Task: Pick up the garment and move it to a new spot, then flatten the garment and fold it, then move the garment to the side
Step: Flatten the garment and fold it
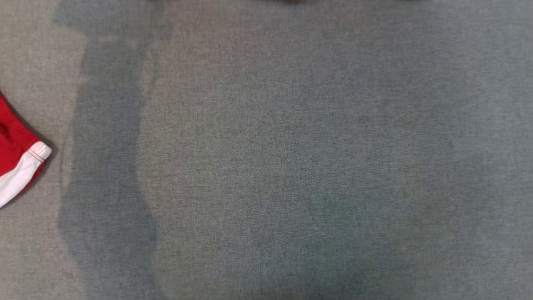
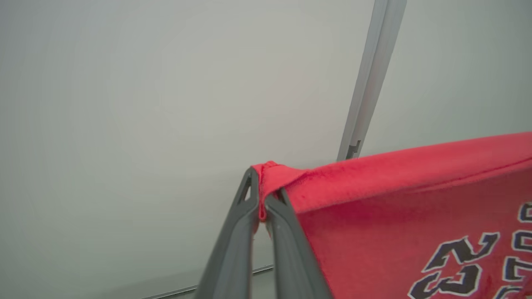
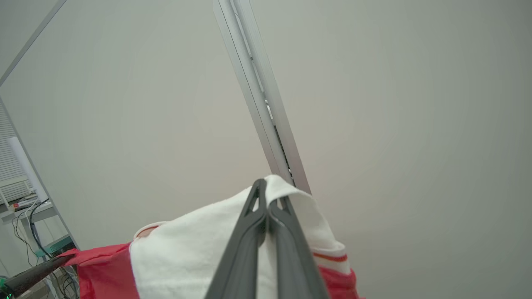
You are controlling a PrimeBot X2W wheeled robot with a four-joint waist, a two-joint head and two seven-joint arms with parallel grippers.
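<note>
firmly, left hand (image 2: 263, 198) and right hand (image 3: 269, 205) pinch garment (image 2: 395, 195).

The worktop (image 1: 291, 166) is covered in grey woven cloth under soft, even light. A darker band of shadow (image 1: 108, 175) runs from top to bottom near its left side. In the left wrist view, a plain pale wall (image 2: 124, 104) is crossed by a slanting grey metal profile (image 2: 370, 79), with a thin dark seam (image 2: 216, 282) low down. The right wrist view has a similar pale panel (image 3: 415, 124) and a metal rail (image 3: 257, 95). At its far left are white slats (image 3: 10, 174), a small shelf (image 3: 37, 214) and dangling cables (image 3: 25, 236).
</note>
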